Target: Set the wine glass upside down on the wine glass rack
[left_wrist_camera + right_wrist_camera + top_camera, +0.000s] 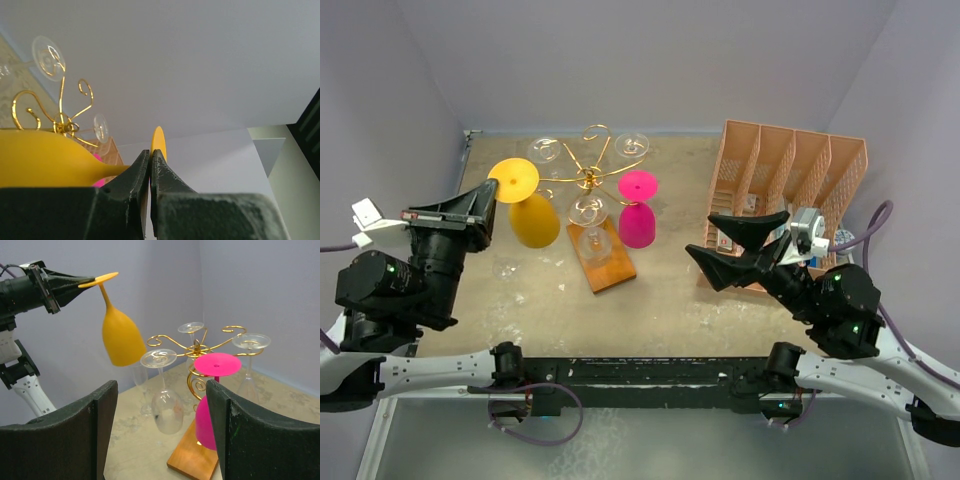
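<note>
Pinching the flat foot of the yellow wine glass [533,218], the left gripper [492,195] is closed tight on the disc's rim, its fingers [131,175] meeting over the edge. The glass hangs upside down in the air, its stem and bowl dropping away at about 5 o'clock from the fingertips in the top view. It sits at 9 o'clock of the wine glass rack [588,180], apart from the curled arms. The right gripper [700,235], at 3 o'clock of the rack, stands wide open and holds nothing.
</note>
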